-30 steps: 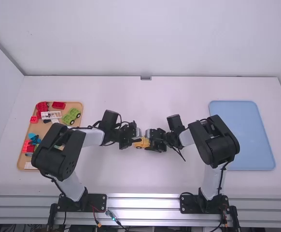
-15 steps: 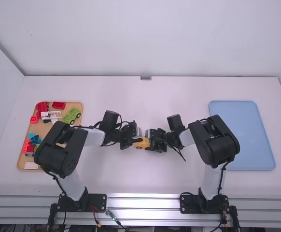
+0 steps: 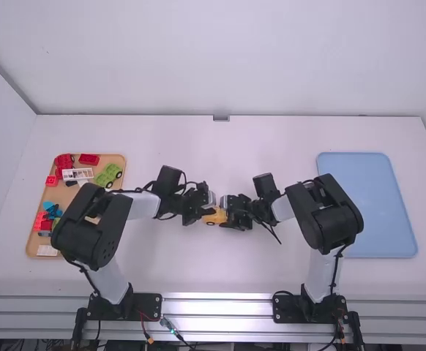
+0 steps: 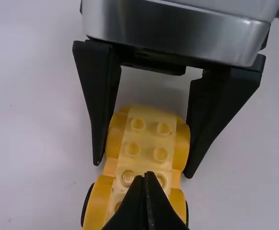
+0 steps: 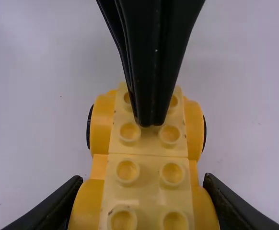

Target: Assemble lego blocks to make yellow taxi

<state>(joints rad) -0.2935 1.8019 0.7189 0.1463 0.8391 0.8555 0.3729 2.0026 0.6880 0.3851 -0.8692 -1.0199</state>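
Between the side edges of the table [image 3: 271,142], the left gripper [image 3: 211,212] was closed. The right gripper [image 3: 227,208] faced it, fingers parted.

So the car [image 3: 215,219] is sitting mid-desk [image 3: 220,146], between the left gripper [image 3: 207,212] and the right gripper [image 3: 228,211]. Right one's fingers are on either side of one end, left one's fingertips are over the top of the other. Parts tray [image 3: 31,245] is way off left, partly under the left arm, with a wheeled piece [image 3: 107,176] and a long piece [image 3: 77,174] side by side toward the back, loose blocks [image 3: 43,219] nearer the front. Other tray [image 3: 367,212] is far right.
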